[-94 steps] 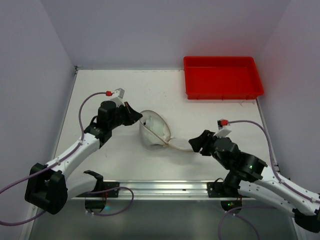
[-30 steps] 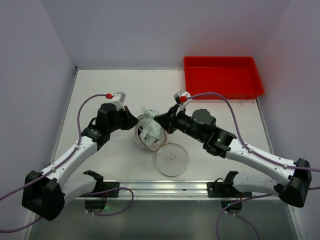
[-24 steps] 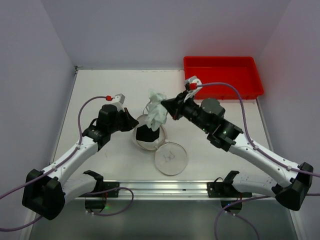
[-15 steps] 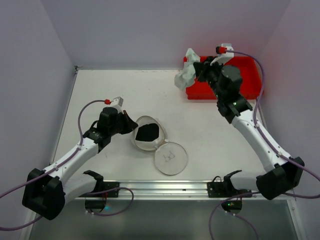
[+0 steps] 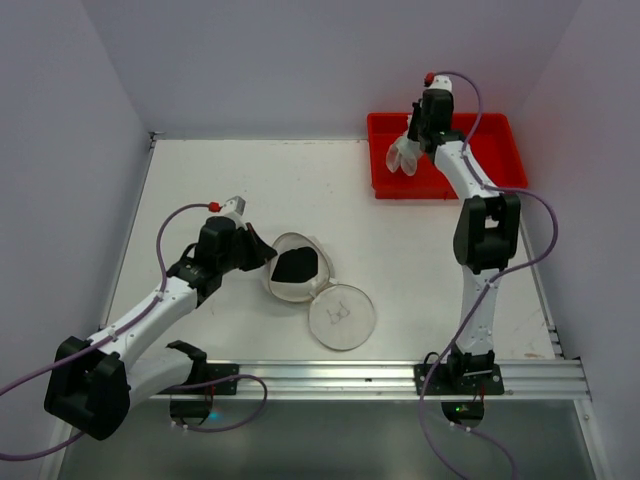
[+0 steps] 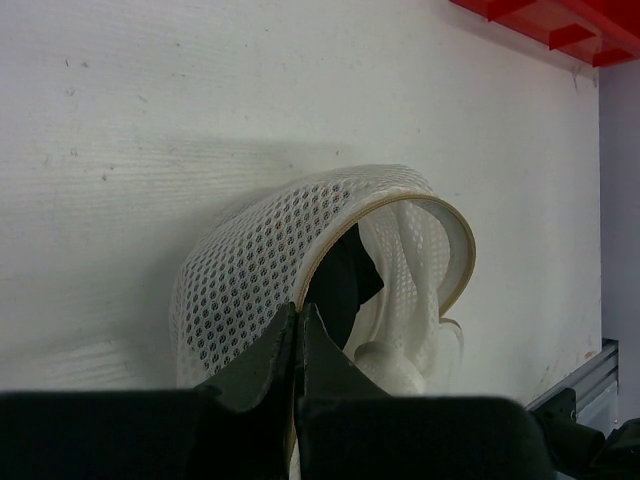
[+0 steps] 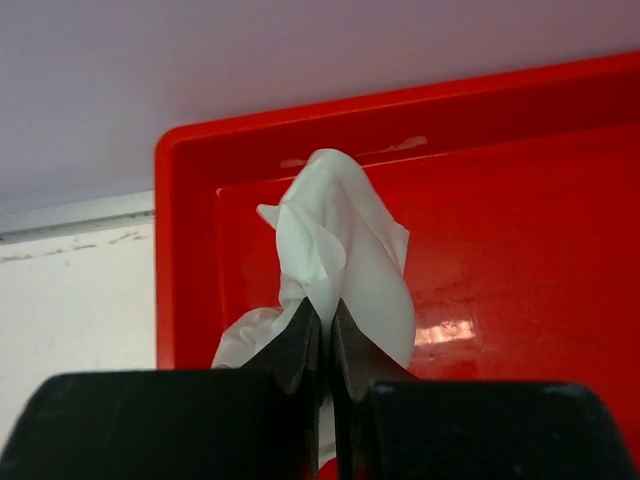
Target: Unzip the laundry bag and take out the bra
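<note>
top external: laundry bag [image 5: 297, 267] unzipped, left fingers [image 6: 275, 360] pinching its rim; right fingers [image 7: 296, 345] grip bra [image 5: 404, 156] over tray [image 5: 440, 186]; release pending.

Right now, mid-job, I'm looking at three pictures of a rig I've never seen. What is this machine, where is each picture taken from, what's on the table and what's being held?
These are two robot arms bolted at the table's near edge, each ending in a two-finger gripper. The wide picture looks down from above and behind them. The other two come from a camera on each wrist. On the white table lies a white mesh laundry bag, unzipped. Its round face, which has a small drawing on it, is flopped open beside the bag, and something dark shows inside. The left gripper is shut on the bag's rim. At the far right sits a red tray. The right gripper is shut on a white bra, holding it over the tray's left end.
</note>
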Controlling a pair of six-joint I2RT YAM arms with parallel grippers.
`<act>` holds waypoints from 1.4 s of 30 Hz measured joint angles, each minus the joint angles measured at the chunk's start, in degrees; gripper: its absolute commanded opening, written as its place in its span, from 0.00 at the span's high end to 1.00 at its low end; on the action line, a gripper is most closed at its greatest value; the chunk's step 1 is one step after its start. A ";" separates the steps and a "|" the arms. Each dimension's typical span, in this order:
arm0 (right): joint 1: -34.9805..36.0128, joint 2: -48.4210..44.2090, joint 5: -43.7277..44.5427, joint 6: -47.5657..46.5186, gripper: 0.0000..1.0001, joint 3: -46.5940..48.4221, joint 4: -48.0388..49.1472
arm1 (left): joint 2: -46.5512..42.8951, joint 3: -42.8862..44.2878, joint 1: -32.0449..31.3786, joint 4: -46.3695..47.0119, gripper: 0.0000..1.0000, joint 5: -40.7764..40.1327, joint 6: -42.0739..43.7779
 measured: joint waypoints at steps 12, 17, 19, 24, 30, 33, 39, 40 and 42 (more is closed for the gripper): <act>0.66 12.33 -1.29 -3.34 0.33 13.53 -13.16 | 0.13 0.00 0.17 -0.04 1.00 0.02 0.07; 2.91 -0.90 -2.40 -3.48 0.26 -0.22 -13.00 | 0.11 0.02 0.28 -0.22 1.00 0.00 0.22; 5.55 -8.83 -2.29 -3.43 0.25 -6.21 -12.11 | 0.11 0.15 0.28 -0.46 1.00 -0.02 0.44; 17.97 -29.59 -2.82 -2.14 0.27 -21.03 -7.32 | -0.20 0.44 0.28 -1.22 1.00 -0.33 0.50; 34.75 -45.94 -6.19 4.44 0.32 -40.28 0.44 | -0.76 0.44 0.35 -2.32 1.00 -1.11 0.59; 41.24 -46.10 -6.93 7.02 0.32 -46.01 2.62 | -1.14 0.44 0.35 -3.06 1.00 -1.86 0.66; 49.72 -36.89 -7.06 9.29 0.29 -47.12 5.64 | -2.75 0.44 0.35 -4.76 1.00 -2.56 0.66; 49.90 -34.82 -7.02 9.49 0.27 -46.75 6.21 | -3.02 0.46 0.35 -5.07 1.00 -2.62 0.66; 49.90 -30.27 -6.58 9.79 0.25 -45.27 6.43 | -3.61 0.46 0.35 -5.51 1.00 -2.84 0.66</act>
